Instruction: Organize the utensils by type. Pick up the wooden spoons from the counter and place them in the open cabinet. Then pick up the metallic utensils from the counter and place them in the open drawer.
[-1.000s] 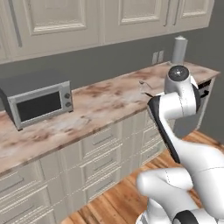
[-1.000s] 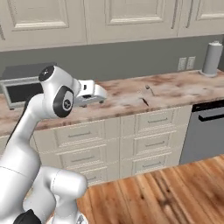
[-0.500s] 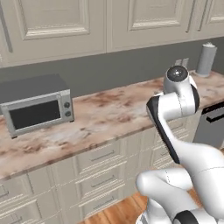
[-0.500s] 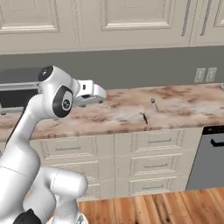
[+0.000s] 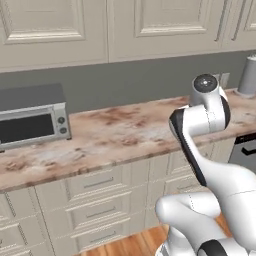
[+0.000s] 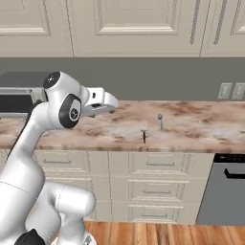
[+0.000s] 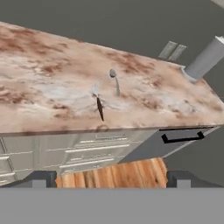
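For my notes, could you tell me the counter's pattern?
The counter is mottled reddish-brown and cream stone, clearest in the hand view.

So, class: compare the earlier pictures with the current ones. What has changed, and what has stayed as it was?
The base has driven, so both base views shifted: the toaster oven slid toward the left edge and the counter now faces the camera squarely. That is camera movement, not the things moving. The two utensils lie where they were. The gripper stays open and empty, in front of the counter.
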